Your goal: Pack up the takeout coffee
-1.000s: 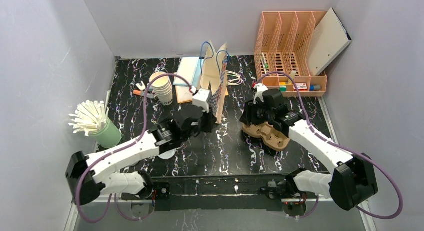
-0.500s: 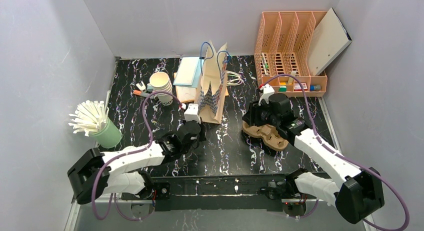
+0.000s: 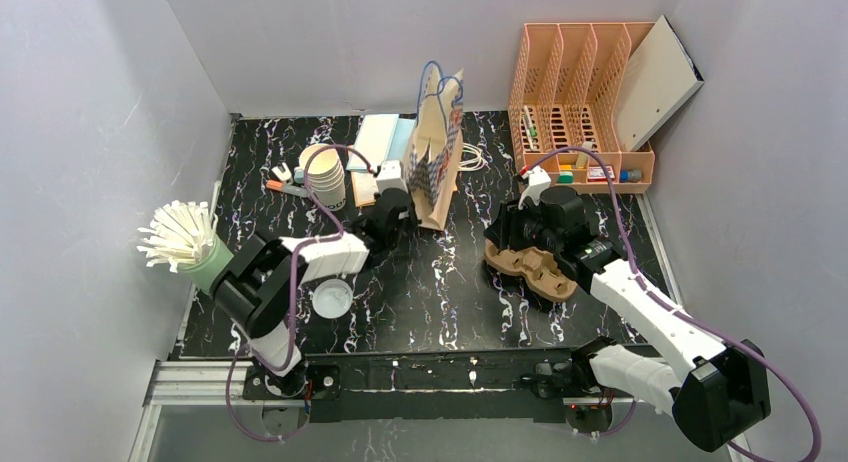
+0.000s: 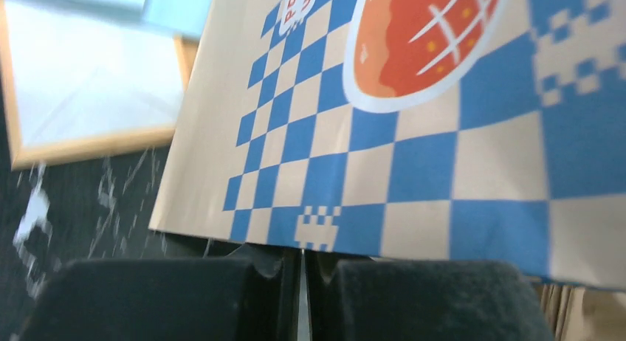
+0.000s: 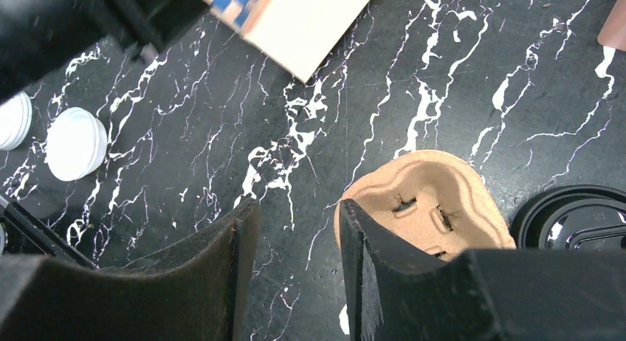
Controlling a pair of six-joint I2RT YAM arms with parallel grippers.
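At the paper bag's lower edge, the left gripper is fully closed. The right gripper is held part-open and empty beside the cup carrier; the takeout coffee is next to the carrier.

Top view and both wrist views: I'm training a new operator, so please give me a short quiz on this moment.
1. True or false: the left hand stands wide open in front of the paper bag.
2. In the right wrist view, what lies just past the right hand? A. the brown cup carrier B. a stack of cream cups C. a file rack
3. In the top view, what colour is the holder of the white straws?
Key: 1 false, it is shut. 2 A. 3 light green.
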